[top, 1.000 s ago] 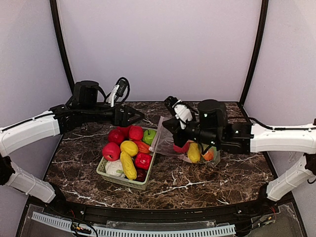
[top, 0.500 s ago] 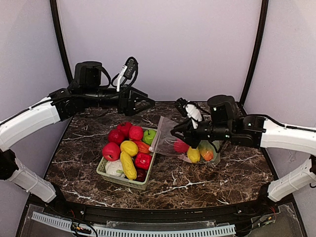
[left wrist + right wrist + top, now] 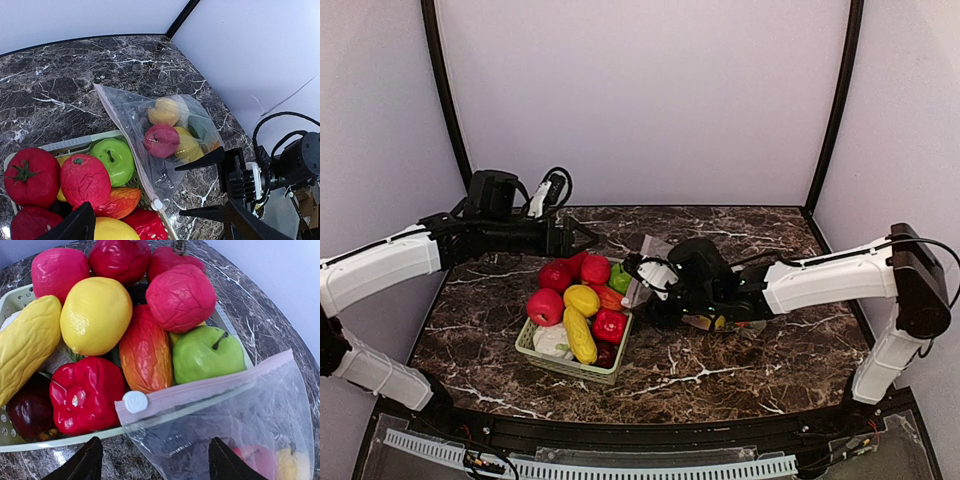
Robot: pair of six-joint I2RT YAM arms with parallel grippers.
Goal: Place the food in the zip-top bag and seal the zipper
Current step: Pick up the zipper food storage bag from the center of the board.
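Two arms reach over the marble table (image 3: 740,370) in the overhead view. The left gripper (image 3: 588,237) hangs above the far edge of the basket (image 3: 570,368), jaws apart and empty. The right gripper (image 3: 638,272) sits low between the basket and the bag (image 3: 655,247), and the arm hides most of the bag. Most of the food (image 3: 582,300) is heaped in the basket.

Left wrist view: the bag lies flat on the table with one corner against the basket. A few pieces show through the plastic: one red, two or three yellow, one darker. The white slider (image 3: 157,204) sits at the bag's near corner, against the basket rim. The right gripper is seen here from the side, fingers spread, pointing at the bag and touching nothing.

Right wrist view: both fingers stand wide at the bottom edge with nothing between them. The pink zipper (image 3: 215,382) crosses just ahead of them, the slider at its left end, just beside the red bell pepper. Whether the mouth is parted or pressed shut cannot be told.

Assessment: loading is under way and far from complete, and sealing has not begun. The next move calls for one gripper to take a piece from the basket while the other holds the bag mouth open. The thin plastic is likely to sag shut or slide on the smooth table if left unsupported.
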